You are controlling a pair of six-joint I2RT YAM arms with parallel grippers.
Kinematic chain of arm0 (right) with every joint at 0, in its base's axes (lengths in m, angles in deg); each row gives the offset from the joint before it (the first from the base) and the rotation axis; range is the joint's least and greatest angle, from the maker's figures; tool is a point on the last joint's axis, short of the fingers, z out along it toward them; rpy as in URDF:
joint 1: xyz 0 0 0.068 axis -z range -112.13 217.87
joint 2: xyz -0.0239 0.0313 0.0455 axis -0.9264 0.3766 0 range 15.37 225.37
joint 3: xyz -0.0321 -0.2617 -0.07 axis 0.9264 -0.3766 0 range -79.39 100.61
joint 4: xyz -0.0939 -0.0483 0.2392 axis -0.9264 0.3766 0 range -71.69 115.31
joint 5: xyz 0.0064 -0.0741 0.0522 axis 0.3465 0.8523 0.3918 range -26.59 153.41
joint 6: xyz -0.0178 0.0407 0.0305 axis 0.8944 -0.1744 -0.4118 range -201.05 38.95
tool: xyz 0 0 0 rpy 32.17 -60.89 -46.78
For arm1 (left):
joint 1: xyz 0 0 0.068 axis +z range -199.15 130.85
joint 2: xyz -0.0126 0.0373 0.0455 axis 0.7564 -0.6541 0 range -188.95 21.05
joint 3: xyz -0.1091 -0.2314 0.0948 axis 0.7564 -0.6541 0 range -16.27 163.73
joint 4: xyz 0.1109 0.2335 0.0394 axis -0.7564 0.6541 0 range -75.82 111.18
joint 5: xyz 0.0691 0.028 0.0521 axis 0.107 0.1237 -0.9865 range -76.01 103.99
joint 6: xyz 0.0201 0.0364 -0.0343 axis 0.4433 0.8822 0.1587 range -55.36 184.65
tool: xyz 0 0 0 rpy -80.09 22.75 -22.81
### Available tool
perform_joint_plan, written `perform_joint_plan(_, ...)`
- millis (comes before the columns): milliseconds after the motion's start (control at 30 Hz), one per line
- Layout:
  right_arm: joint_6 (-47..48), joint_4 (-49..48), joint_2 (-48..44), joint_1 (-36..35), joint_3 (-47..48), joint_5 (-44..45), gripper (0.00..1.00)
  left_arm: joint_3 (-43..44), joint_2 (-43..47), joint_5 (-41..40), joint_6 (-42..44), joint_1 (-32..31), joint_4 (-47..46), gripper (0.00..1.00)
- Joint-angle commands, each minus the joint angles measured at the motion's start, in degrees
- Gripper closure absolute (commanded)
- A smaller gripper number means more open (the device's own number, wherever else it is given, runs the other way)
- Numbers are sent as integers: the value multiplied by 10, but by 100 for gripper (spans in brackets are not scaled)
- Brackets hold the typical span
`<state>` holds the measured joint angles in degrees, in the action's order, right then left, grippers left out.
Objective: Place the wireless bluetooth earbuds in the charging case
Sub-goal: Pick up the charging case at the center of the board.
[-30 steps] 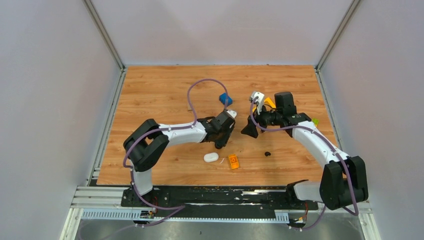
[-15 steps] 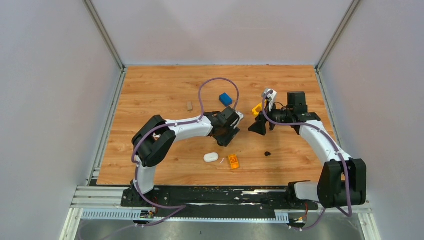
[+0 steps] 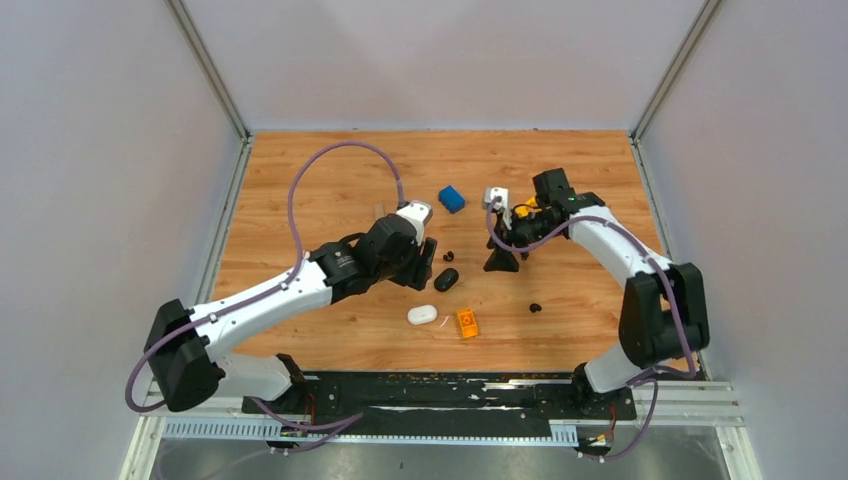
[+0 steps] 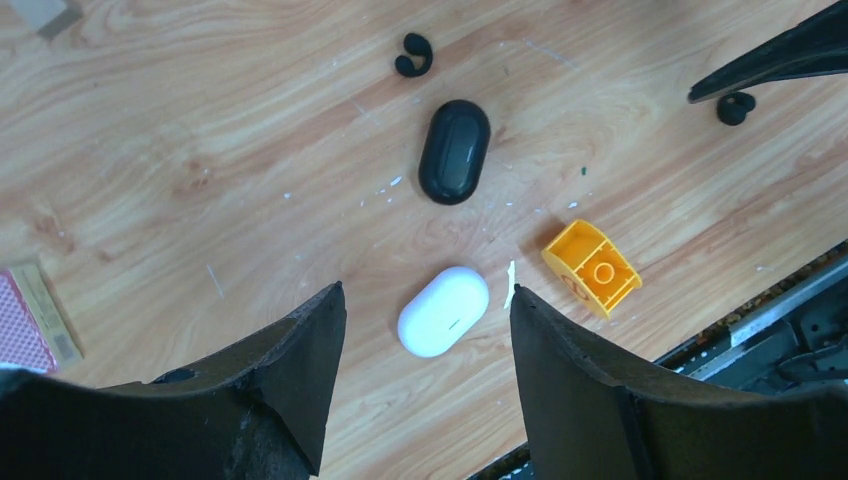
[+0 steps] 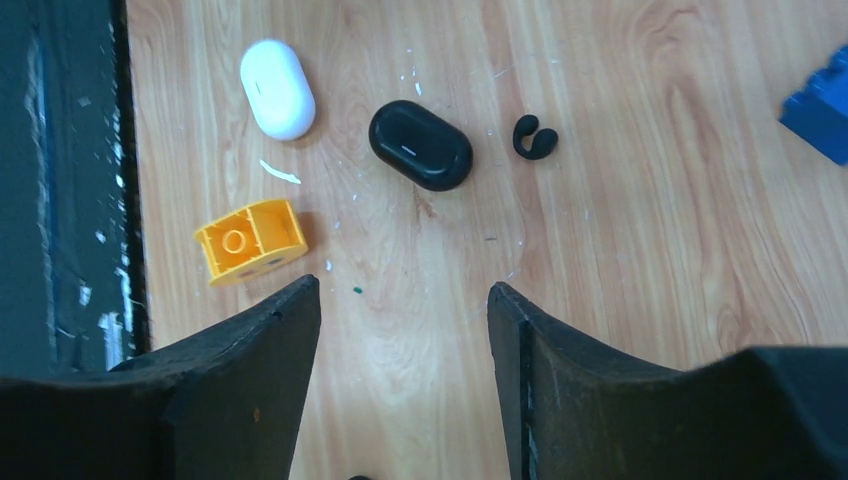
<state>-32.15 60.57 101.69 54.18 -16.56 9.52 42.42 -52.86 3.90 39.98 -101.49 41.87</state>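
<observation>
The white oval charging case (image 3: 422,314) lies shut on the wood and shows in the left wrist view (image 4: 443,311) and the right wrist view (image 5: 277,88). Two tiny C-shaped earbuds look all black here. One earbud (image 3: 449,256) lies just beyond a black oval case (image 3: 446,280); the other earbud (image 3: 535,307) lies to the right. My left gripper (image 3: 427,262) is open and empty above the white case (image 4: 428,288). My right gripper (image 3: 500,262) is open and empty over bare wood (image 5: 403,284).
An orange block (image 3: 467,322) sits right of the white case, with a white scrap between them. A blue block (image 3: 451,198) and a yellow piece (image 3: 525,210) lie farther back. A red patterned card (image 4: 25,320) lies left. The table's front edge and black rail (image 5: 60,200) are close.
My left arm has swung back to the left, uncovering the black case and one earbud. My right gripper has barely moved. The white case, orange block and right earbud have not moved.
</observation>
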Motion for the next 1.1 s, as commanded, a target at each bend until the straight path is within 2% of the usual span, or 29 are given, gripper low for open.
perform_joint_plan(0, 169, 87, 82, -51, 61, 45, 39, -24, -3, -29, -42, 1, 19, 31)
perform_joint_plan(100, 181, 67, 122, -91, 80, 90, 40, -58, 29, -52, -62, 1, -10, 26)
perform_joint_plan(200, 185, 23, 137, -120, 75, 110, 39, -147, 97, -65, -108, 1, -102, 22)
perform_joint_plan(300, 182, -16, 151, -136, 78, 129, 35, -206, 143, -71, -142, 2, -148, 17)
perform_joint_plan(533, 248, 10, 205, -155, 125, 153, 32, -241, 168, -71, -154, 1, -138, 17)
perform_joint_plan(833, 256, 35, 263, -181, 168, 147, 33, -322, 245, -94, -155, 2, -199, 19)
perform_joint_plan(1067, 267, 41, 280, -204, 163, 165, 37, -338, 228, -84, -155, 8, -208, 20)
